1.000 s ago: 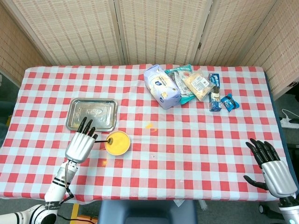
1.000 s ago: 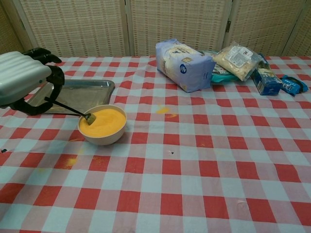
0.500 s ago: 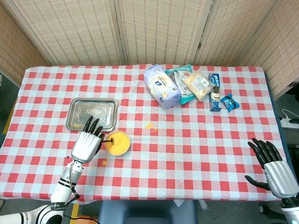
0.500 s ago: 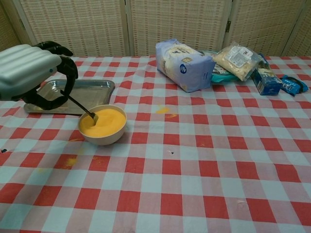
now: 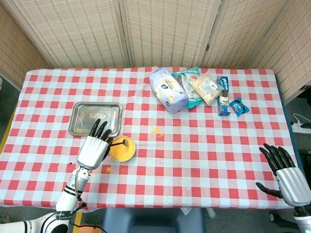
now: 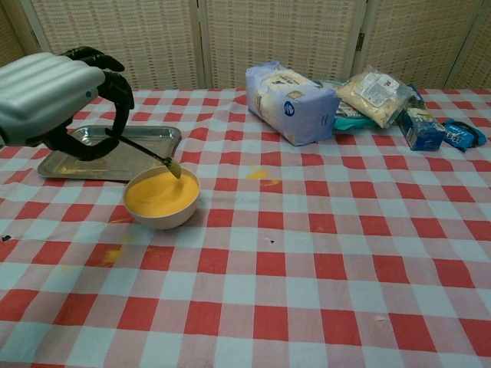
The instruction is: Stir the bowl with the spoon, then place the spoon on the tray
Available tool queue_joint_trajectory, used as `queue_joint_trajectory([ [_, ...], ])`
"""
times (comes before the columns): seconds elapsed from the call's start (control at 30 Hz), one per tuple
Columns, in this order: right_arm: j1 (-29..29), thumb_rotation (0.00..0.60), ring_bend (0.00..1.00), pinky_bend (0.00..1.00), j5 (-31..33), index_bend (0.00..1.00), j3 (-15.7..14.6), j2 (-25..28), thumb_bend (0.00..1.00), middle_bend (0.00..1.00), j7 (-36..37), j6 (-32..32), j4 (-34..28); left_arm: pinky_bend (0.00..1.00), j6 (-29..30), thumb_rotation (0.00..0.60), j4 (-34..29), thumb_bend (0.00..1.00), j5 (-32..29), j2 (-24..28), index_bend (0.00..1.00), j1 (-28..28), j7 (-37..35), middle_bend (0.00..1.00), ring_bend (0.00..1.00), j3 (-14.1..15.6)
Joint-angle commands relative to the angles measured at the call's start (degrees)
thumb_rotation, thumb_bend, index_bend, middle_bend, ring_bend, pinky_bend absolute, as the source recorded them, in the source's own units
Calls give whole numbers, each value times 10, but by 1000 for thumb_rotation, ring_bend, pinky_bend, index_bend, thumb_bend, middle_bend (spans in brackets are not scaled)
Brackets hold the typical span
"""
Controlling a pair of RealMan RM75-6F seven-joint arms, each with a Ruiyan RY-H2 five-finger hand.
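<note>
Item: my left hand (image 6: 54, 96) grips the spoon (image 6: 153, 156), tip over the bowl (image 6: 162, 198); right hand (image 5: 286, 177) spread, idle.

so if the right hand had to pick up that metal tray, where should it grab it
Probably the tray by its raised rim on the long near edge, toward the right corner, coming in low from the robot's right. The tray is flat and shallow, so only the lip offers a hold. The left hand with the spoon hovers over its near edge, right of the middle, and the bowl crowds the front.

checked table (image 5: 204, 145) — tray (image 5: 95, 118), bowl (image 5: 122, 148), packets (image 5: 194, 90)
</note>
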Motion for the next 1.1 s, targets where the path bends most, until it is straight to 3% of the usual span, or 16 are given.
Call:
queue_joint_trajectory([
  [0.03, 0, 600, 0, 0, 0, 0, 0, 0, 62, 0, 0, 0, 0, 5, -3, 600, 1, 816, -2, -1, 784, 0, 0, 290, 76, 1],
  [0.5, 0, 600, 0, 0, 0, 0, 1, -2, 62, 0, -6, -2, -1, 5, -16, 600, 45, 810, 4, -12, 784, 4, -1, 290, 75, 21],
  [1.1, 2, 600, 0, 0, 1, 0, 0, -5, 62, 0, -15, -9, -5, 4, -4, 600, 101, 811, 20, 15, 784, 29, -35, 292, 75, 35],
])
